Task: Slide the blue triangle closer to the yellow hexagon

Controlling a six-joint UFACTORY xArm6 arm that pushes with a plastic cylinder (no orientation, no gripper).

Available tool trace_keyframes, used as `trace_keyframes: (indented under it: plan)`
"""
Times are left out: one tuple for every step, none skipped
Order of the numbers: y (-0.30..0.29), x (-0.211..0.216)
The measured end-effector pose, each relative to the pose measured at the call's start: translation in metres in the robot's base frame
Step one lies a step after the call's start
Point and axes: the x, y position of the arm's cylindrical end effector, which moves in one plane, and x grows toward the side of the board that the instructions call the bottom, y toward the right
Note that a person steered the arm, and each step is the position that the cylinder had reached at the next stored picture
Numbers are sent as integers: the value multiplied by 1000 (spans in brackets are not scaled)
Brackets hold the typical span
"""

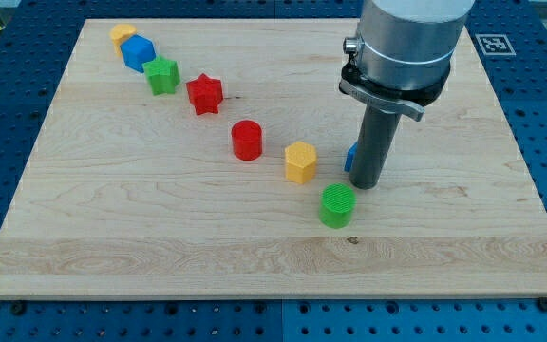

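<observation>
- Blue shows as a sliver at my rod's left edge: that is the blue triangle (349, 158), mostly hidden behind me, its shape hard to confirm.
- My tip (365, 185) rests on the wooden board (112, 228), touching or just beside that block; I have no fingers to open or close, only the rod.
- Yellow hexagon (300, 161) sits just to the view's left of the triangle, near but seemingly apart.
- Green cylinder (337, 205) lies just below both.
- I judge the task mostly done; perhaps a short nudge leftward remains.
</observation>
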Motion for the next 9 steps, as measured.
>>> trace_keyframes:
  plan:
    - [45,9]
    - [66,9]
    - [68,-28]
    - [64,-38]
    - [51,-38]
    - [33,-36]
    - [12,-36]
    - [-4,-36]
    - [-15,-36]
